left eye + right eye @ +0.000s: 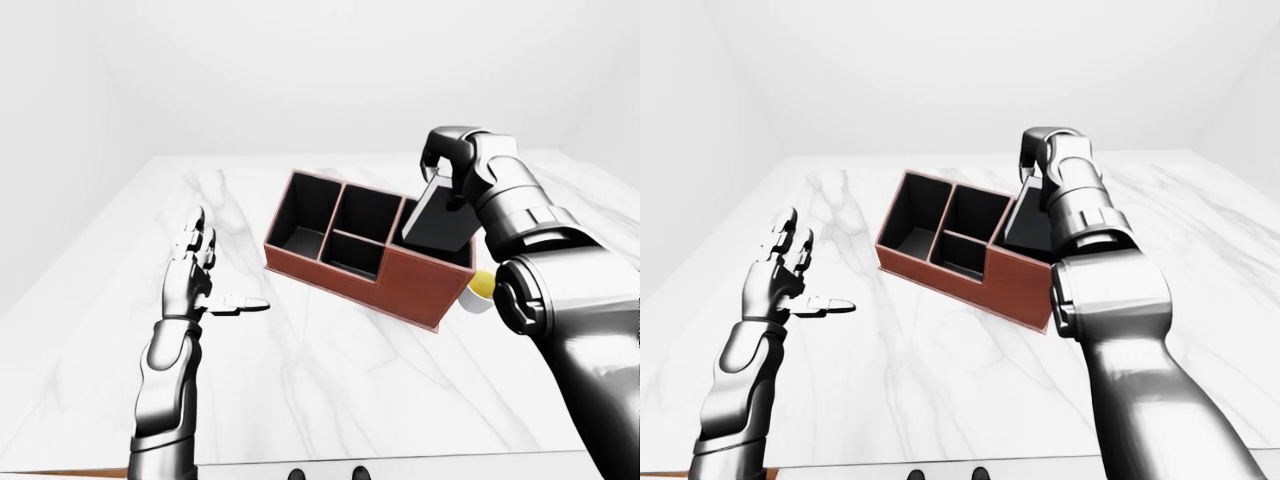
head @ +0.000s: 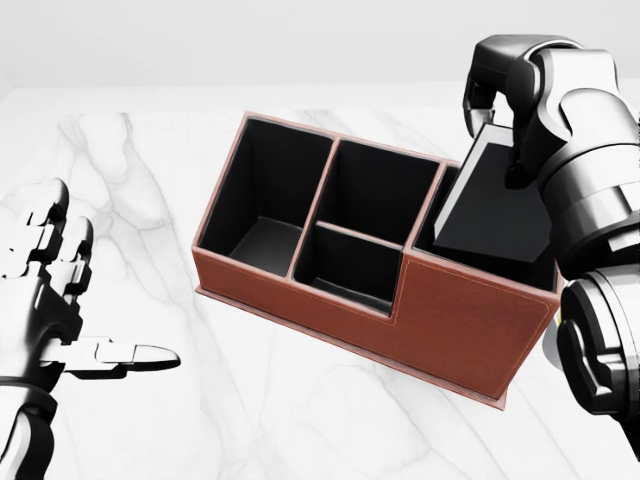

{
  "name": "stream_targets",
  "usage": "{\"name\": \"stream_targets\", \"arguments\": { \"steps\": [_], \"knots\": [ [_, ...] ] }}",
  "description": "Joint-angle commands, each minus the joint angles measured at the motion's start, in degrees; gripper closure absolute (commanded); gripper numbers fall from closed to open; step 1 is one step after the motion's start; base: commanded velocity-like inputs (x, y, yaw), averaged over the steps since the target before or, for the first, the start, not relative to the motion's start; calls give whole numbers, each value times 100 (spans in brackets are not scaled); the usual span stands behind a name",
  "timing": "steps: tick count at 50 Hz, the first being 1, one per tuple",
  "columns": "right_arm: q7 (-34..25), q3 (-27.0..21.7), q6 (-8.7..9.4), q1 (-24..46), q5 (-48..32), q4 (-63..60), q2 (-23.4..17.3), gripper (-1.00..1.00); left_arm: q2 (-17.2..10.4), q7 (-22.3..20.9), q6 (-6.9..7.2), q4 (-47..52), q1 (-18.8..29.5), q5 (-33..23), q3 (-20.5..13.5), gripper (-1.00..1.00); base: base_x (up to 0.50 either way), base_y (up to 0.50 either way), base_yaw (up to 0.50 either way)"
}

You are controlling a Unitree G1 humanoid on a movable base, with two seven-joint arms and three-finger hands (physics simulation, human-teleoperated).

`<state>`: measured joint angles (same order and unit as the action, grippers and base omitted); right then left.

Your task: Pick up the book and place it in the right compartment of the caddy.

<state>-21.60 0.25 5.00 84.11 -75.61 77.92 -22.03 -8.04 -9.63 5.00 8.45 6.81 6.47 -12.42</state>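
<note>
Head view, left: left hand (image 2: 50,310) is hovering over the marble table (image 2: 150,180), fingers spread, gripping nothing. Centre: brown caddy (image 2: 450,320) is standing open. Right: right hand (image 2: 505,110) is clasping the black book (image 2: 490,215) by its top edge; the tilted book is sitting partly inside the right compartment, its lower end hidden behind the wall.
</note>
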Motion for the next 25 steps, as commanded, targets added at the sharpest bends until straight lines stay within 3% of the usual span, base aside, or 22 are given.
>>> {"name": "stream_targets", "arguments": {
  "steps": [1,25],
  "knots": [
    [156,28,0,-34,-93,-10,77,100,-41,-26,0,-46,4,64,-63,-100,0,0,0],
    [386,-38,0,-194,-171,58,86,100,-103,-51,-144,-414,62,153,-99,-100,0,0,0]
  ]
}}
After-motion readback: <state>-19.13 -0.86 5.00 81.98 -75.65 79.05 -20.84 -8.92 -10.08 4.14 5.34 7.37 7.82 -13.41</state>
